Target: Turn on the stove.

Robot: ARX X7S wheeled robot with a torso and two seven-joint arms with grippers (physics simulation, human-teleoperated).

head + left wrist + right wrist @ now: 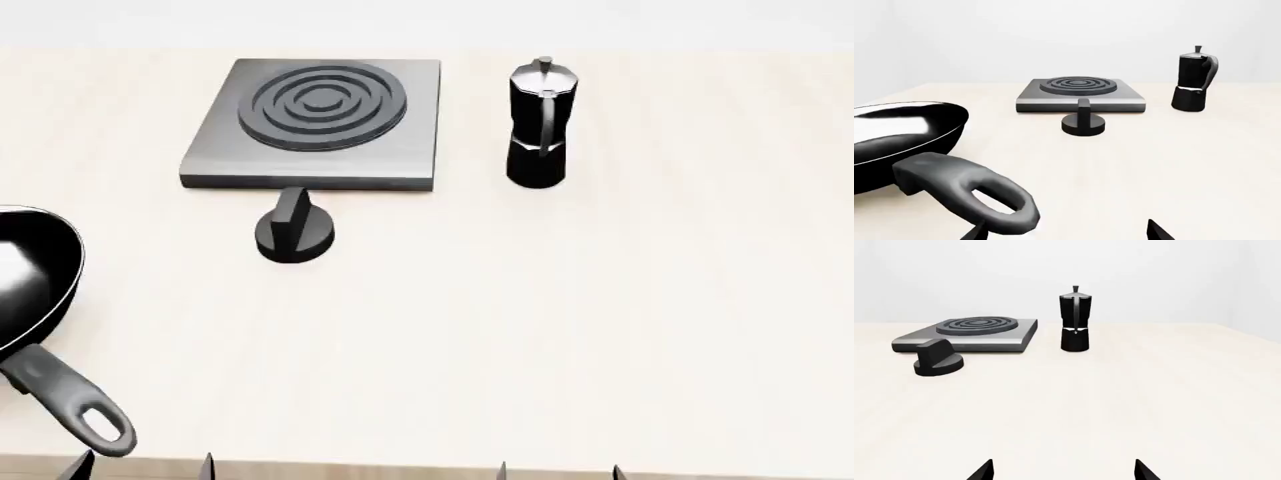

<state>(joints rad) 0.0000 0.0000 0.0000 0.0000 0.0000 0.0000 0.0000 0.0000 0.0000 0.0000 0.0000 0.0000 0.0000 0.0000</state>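
Observation:
The stove (314,125) is a flat grey square hotplate with dark ring burner at the table's far middle-left; it shows too in the wrist views as the stove (1081,95) and stove (967,335). Its small black ridged knob (295,227) stands on the table just in front of it, seen also as the knob (1083,120) and knob (937,358). My left gripper (144,466) and right gripper (558,470) sit at the near table edge, only fingertips showing, both open and empty. The left gripper (1067,232) hangs beside the frying pan's handle.
A black frying pan (34,275) lies at the left edge, its looped handle (74,405) pointing toward the near edge, close to my left fingertips. A black moka pot (541,122) stands right of the stove. The pale table (534,330) stretches between grippers and knob.

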